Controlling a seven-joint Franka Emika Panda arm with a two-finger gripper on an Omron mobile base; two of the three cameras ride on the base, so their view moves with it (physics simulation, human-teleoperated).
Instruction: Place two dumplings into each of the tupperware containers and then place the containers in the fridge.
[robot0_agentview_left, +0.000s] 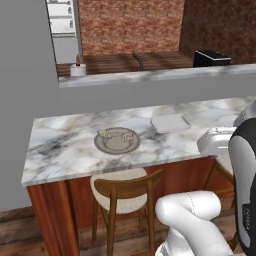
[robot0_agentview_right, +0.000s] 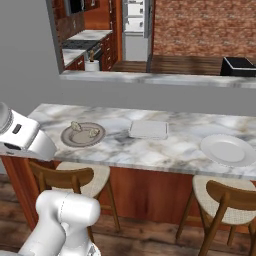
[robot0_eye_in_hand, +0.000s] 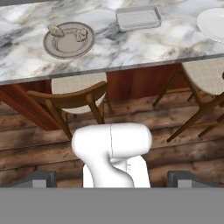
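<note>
Two pale crimped dumplings (robot0_agentview_left: 104, 133) (robot0_agentview_left: 127, 135) lie on a round grey-brown plate (robot0_agentview_left: 117, 145) on the marble counter; they also show as dumplings (robot0_eye_in_hand: 55, 30) (robot0_eye_in_hand: 80, 35) in the hand view. One shallow grey tupperware container (robot0_agentview_left: 170, 123) (robot0_agentview_right: 148, 129) (robot0_eye_in_hand: 138, 17) sits empty to the plate's right, and I see no second one. The fridge (robot0_agentview_left: 62, 20) (robot0_agentview_right: 135, 17) stands far back beyond the pass-through. My gripper (robot0_eye_in_hand: 113, 179) is open and empty, held back from the counter's front edge, well short of the plate.
A white plate (robot0_agentview_right: 227, 149) rests at the counter's right end. Two wooden stools with cream seats (robot0_agentview_right: 80, 180) (robot0_agentview_right: 225, 197) stand under the counter's front. A grey wall (robot0_agentview_left: 25, 75) bounds the left. A raised ledge (robot0_agentview_left: 150, 75) runs behind the counter.
</note>
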